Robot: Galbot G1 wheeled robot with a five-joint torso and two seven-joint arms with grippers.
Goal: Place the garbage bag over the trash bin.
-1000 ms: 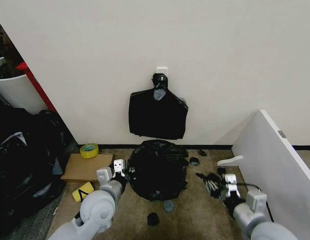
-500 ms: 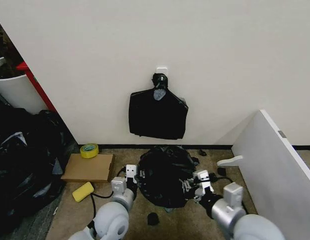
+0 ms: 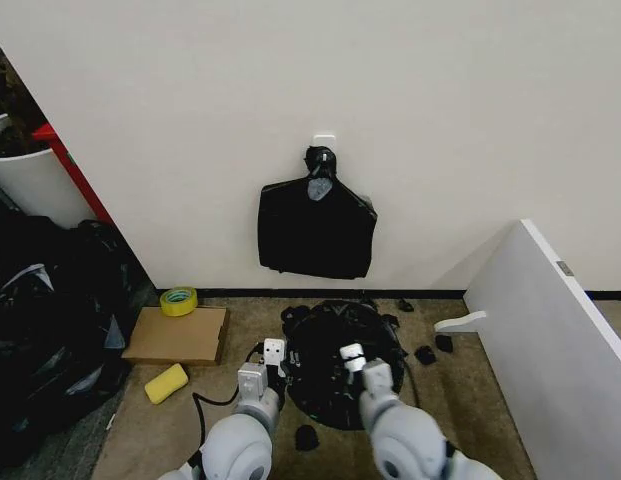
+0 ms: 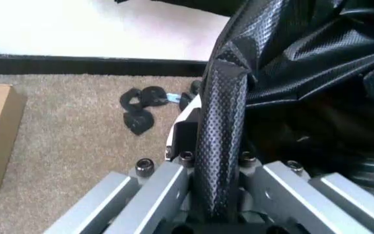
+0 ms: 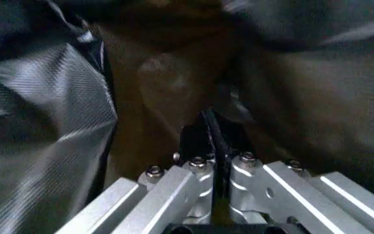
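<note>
Basically nearly done: garbage bag (image 3: 335,360) sat draped over trash bin on carpet below wall. Left gripper (image 3: 273,362) clamped on bag's edge fold, right gripper (image 3: 353,362) shut and empty inside mouth. Bin's walls hidden under plastic; left: release, tidy rim.
</note>
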